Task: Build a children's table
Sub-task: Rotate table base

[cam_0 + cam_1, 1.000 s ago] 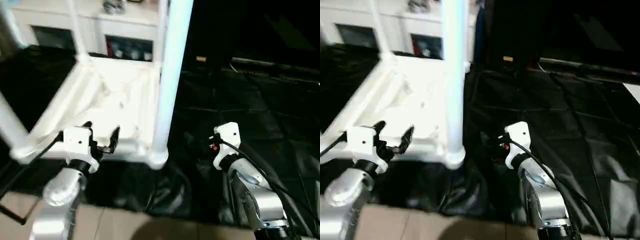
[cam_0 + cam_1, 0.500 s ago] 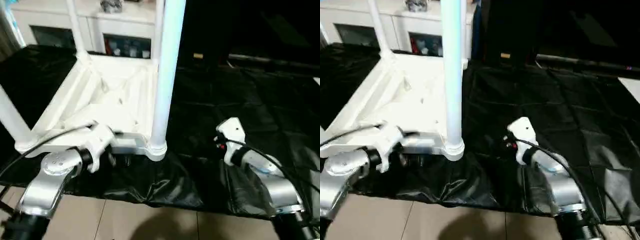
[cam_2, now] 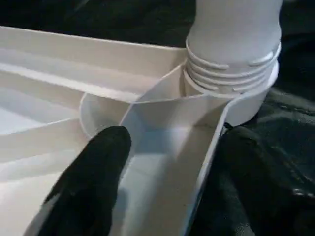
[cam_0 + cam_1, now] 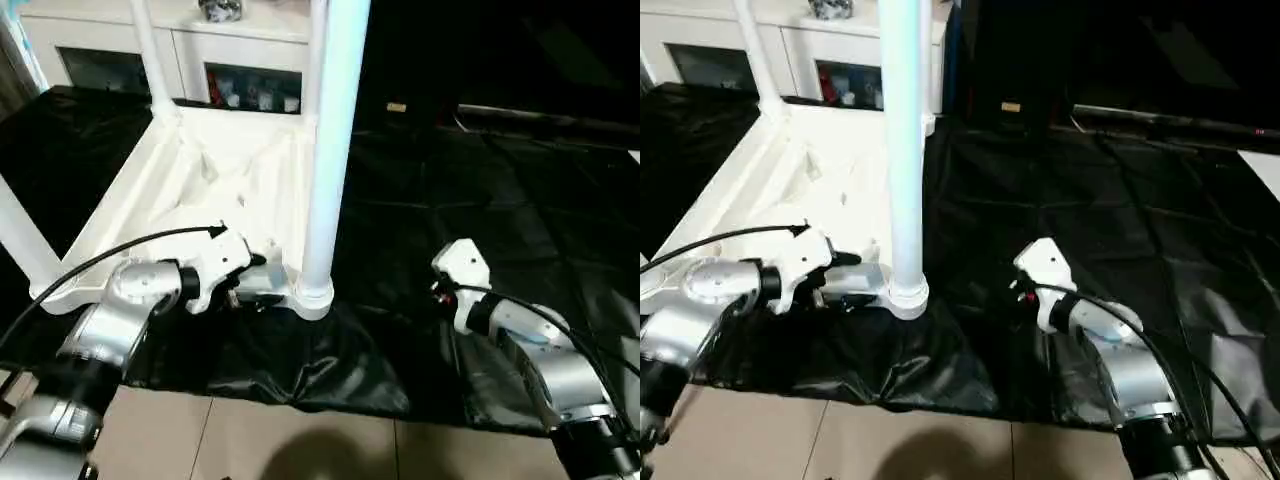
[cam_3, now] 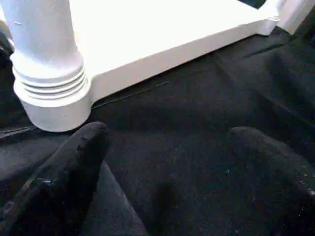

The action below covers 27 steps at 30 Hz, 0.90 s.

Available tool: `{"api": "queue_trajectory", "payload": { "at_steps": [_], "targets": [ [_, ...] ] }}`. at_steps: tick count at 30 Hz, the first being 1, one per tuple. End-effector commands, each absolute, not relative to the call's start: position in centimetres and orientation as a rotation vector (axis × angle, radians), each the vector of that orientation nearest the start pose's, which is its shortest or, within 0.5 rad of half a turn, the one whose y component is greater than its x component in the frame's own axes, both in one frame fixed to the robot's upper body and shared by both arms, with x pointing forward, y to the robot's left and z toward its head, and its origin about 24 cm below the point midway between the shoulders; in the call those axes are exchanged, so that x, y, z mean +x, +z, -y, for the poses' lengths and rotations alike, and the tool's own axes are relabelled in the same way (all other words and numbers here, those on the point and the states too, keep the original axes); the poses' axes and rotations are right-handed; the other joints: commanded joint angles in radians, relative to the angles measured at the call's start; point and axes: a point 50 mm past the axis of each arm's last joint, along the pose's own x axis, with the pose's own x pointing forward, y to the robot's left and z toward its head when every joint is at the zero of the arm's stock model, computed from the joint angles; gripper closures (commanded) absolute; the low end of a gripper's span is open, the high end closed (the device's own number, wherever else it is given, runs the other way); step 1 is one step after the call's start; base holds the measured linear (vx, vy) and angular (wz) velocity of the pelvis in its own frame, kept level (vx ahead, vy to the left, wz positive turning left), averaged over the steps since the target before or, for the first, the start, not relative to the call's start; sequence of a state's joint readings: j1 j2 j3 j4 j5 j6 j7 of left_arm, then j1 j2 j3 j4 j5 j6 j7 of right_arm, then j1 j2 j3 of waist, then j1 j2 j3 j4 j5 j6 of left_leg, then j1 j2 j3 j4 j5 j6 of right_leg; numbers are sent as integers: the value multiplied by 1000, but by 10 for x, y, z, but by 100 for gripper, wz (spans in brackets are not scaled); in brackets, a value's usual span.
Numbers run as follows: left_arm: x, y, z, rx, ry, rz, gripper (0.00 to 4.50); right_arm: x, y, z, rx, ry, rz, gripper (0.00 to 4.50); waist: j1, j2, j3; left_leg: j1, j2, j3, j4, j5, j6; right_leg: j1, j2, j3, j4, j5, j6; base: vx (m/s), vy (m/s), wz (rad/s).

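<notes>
Left gripper moves in on the upturned tabletop's near rim

At far left, one leg (image 4: 20, 245) stands in its corner socket. The tabletop (image 4: 190, 175) lies ribbed side up on the black-draped table (image 4: 470, 190), near its front edge. A second ago the left gripper (image 3: 162, 167) hung spread short of that rim; now it straddles the rim wall beside the near-right socket, jaws part closed but not plainly clamped, one finger (image 3: 96, 167) inside, one outside. The near-right leg (image 4: 330, 140) stands upright in that socket. The right gripper (image 5: 167, 162) hovers spread and empty over the cloth, close to that leg. Probably bracing or repositioning comes next.
</notes>
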<state>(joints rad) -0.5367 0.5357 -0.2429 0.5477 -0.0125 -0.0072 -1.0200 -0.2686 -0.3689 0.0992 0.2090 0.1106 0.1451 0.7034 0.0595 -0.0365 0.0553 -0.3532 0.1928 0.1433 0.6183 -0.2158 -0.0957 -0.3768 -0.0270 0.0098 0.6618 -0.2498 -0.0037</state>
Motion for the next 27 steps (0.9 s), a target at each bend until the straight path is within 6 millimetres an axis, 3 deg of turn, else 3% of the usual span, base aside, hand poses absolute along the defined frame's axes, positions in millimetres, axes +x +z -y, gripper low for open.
{"api": "queue_trajectory", "payload": {
  "at_steps": [1,4,9,10,15,16,23,27],
  "targets": [
    [324,68,-187,571,-1086,-368,142,289,54,168,-257,769,-194,9,5,27,-64,4,21,2,-74,-74,-7,52,-79,32,-72,164,-234,0,0,0],
    [327,67,-188,575,-1097,-373,157,288,54,168,-254,771,-195,9,5,22,-64,3,21,2,-75,-76,-8,54,-80,31,-72,177,-240,0,0,0],
    [329,64,-188,591,-1129,-413,195,286,53,166,-254,783,-198,9,5,24,-62,4,23,2,-77,-91,-10,53,-82,32,-74,161,-244,0,0,0],
    [329,63,-188,591,-1132,-414,222,286,53,166,-255,784,-198,9,5,24,-62,3,24,2,-76,-89,-9,54,-83,32,-74,165,-246,0,0,0],
    [328,61,-186,581,-1188,-437,242,286,52,166,-258,794,-198,9,7,25,-61,4,25,2,-78,-99,-9,53,-84,33,-75,147,-249,0,0,0],
    [329,61,-186,582,-1189,-440,266,286,53,166,-258,796,-198,9,7,25,-60,3,25,2,-78,-99,-7,52,-84,33,-76,145,-251,0,0,0],
    [329,61,-185,592,-1239,-490,317,287,54,166,-260,806,-199,9,7,25,-58,4,27,2,-80,-106,-6,50,-86,33,-78,126,-251,0,0,0],
    [327,66,-182,562,-1288,-509,348,287,54,166,-263,807,-199,9,7,25,-60,3,27,3,-80,-86,-3,53,-87,34,-75,154,-256,0,0,0]
  ]
}}
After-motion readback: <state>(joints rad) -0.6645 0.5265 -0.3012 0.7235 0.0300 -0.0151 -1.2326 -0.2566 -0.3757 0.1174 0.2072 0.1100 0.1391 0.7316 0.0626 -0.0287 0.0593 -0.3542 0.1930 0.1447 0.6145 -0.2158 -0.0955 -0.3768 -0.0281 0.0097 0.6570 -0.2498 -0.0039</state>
